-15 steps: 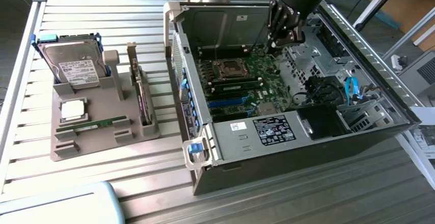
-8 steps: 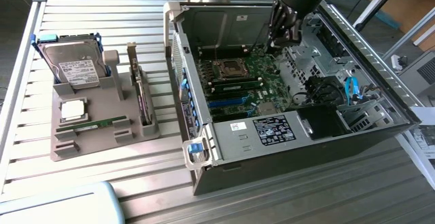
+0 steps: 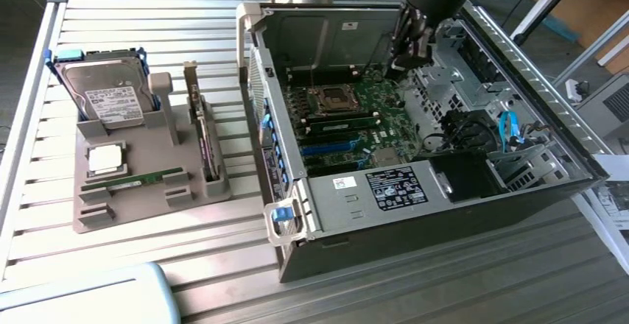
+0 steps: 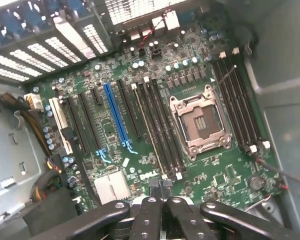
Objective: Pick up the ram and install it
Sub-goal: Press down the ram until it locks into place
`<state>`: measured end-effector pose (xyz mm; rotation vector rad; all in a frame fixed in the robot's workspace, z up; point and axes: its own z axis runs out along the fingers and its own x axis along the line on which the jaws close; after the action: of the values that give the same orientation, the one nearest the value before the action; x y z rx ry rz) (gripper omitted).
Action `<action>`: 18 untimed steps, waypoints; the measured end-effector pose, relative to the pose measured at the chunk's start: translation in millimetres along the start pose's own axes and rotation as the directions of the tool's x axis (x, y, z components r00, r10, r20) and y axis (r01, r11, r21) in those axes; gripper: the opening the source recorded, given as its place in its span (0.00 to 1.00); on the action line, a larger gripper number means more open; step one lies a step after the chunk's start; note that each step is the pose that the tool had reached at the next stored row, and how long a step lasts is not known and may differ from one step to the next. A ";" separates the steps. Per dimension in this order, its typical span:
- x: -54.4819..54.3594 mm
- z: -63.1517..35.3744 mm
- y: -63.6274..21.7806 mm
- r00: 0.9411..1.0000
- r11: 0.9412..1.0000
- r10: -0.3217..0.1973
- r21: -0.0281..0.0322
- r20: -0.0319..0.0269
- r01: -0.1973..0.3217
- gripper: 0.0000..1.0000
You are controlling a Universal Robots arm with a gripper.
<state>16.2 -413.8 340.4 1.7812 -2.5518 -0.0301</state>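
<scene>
I have the black two-fingered gripper (image 4: 161, 200) hanging inside the open grey computer case (image 3: 432, 213), above the green motherboard (image 4: 140, 125), with its fingers pressed together and nothing visible between them. One long green ram stick (image 3: 346, 125) already sits in a slot just near the empty silver processor socket (image 4: 200, 122). Its twin (image 3: 132, 182) lies in the grey plastic parts tray (image 3: 147, 210) on the exterior view's left, alongside a silver hard drive (image 3: 106, 96), a square processor chip (image 3: 106, 159) and an upright dark expansion card (image 3: 205, 143).

Green ram (image 3: 132, 182) flat in holder slot
</scene>
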 end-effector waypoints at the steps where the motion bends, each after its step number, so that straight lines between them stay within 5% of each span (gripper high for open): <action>1: 0.0 0.1 0.0 1.000 1.000 0.015 0.003 -0.005 -0.015 0.10; 5: 0.0 0.1 0.0 0.997 0.997 0.072 0.012 -0.024 -0.072 0.10; 8: 0.0 0.2 0.0 0.993 0.993 0.116 0.015 -0.032 -0.115 0.10; 14: 0.1 0.0 0.0 0.977 0.978 0.210 0.019 -0.039 -0.209 0.10; 18: 0.0 0.1 0.0 0.959 0.960 0.279 0.021 -0.041 -0.279 0.10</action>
<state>16.2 -413.8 340.4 1.3910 -2.7501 0.0341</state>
